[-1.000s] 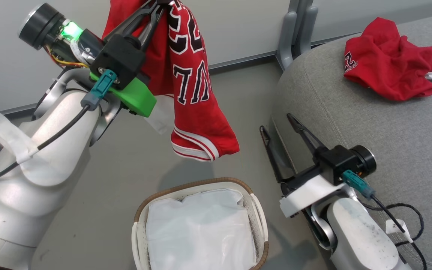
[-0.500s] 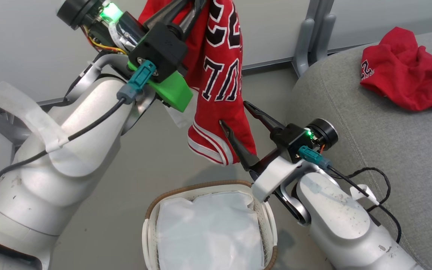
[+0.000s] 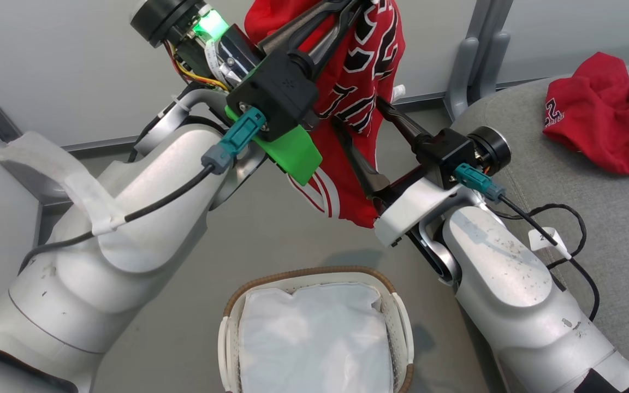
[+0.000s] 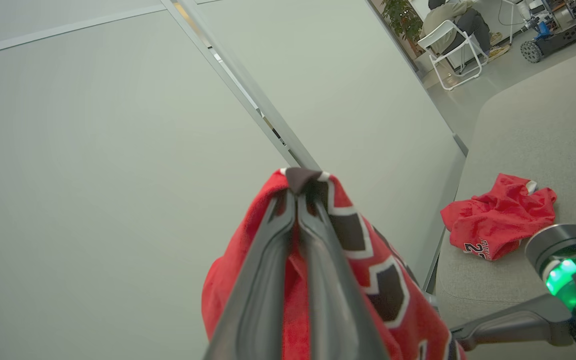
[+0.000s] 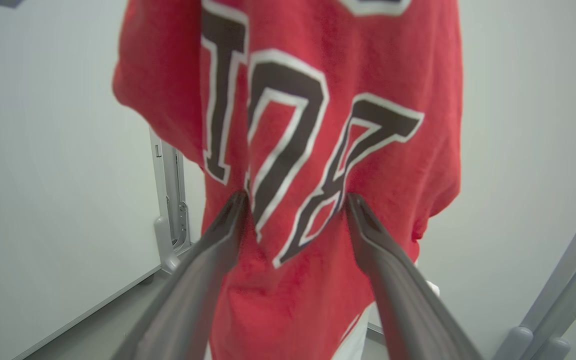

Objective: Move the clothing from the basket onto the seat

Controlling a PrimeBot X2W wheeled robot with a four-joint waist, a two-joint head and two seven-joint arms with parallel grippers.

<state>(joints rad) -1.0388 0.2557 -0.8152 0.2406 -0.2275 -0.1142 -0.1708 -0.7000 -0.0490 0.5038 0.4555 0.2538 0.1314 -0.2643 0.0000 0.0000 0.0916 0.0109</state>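
The left tool point(image 4: 302, 182) is pinched fully shut on a fold near the top of a hanging jersey point(image 3: 366, 65), raised high in front of the pale wall point(image 3: 74, 65); in the head view its fingertips and the jersey's top run off the upper edge. The red cloth drapes down past the tool's body, its black, white-edged lettering creased and hard to read. The right tool point(image 5: 297, 199) stands wide open lower down, one finger on each side of the jersey's lettered middle; whether its tips press the cloth I cannot tell. The left tool's green block hides part of the striped hem. Below them, on the floor point(image 3: 271, 240), sits the basket point(image 3: 303, 272), a white liner point(image 3: 314, 338) covering its inside and its near end cut off by the frame. To the right, a second jersey point(image 3: 598, 120) lies crumpled on the grey seat point(image 3: 609, 218), its far side clipped by the picture's edge.
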